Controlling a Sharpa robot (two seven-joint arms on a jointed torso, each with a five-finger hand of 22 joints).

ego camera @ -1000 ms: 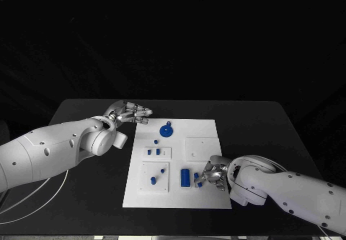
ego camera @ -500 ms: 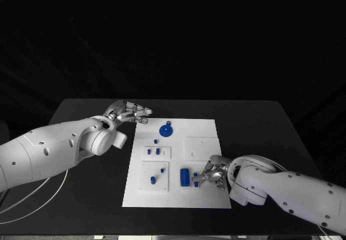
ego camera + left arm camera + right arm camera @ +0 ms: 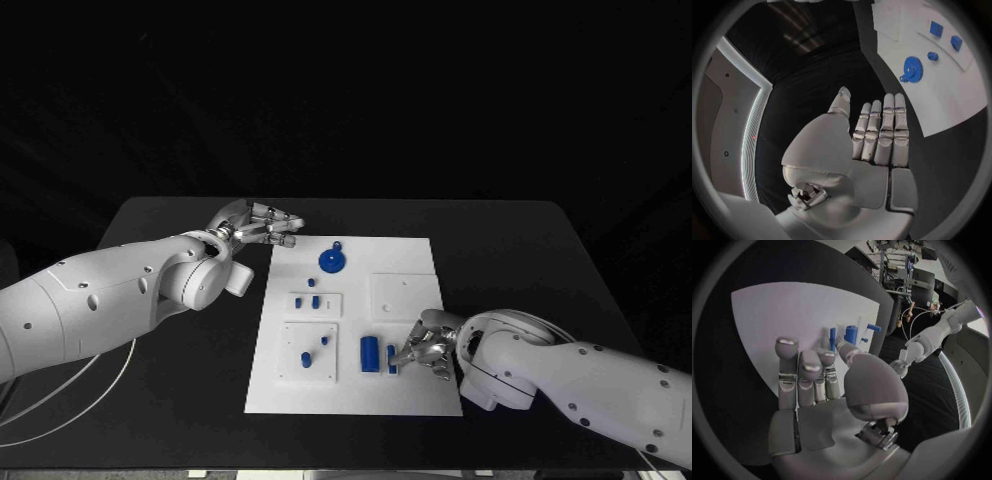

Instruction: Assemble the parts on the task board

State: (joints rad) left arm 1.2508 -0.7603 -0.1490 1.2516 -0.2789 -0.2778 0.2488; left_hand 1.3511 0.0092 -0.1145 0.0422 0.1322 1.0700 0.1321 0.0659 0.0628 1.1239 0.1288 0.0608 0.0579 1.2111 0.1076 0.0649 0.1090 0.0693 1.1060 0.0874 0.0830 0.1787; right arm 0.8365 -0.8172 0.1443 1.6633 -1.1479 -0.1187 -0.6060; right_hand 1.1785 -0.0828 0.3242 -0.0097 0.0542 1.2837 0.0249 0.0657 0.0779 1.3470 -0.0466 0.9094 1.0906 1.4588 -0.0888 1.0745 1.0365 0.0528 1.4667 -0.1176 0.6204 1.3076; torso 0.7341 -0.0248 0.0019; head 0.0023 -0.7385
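The right hand touches a small bar with its thumb — probably light, stiff, slippery — left hand open.

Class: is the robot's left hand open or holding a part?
Open: the silver left hand holds nothing, its fingers extended, beside the white task board.

The right hand hides part of a small blue part by its fingertips.

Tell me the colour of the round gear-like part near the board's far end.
Blue. The gear-like part shows best in the left wrist view, lying on the white task board.
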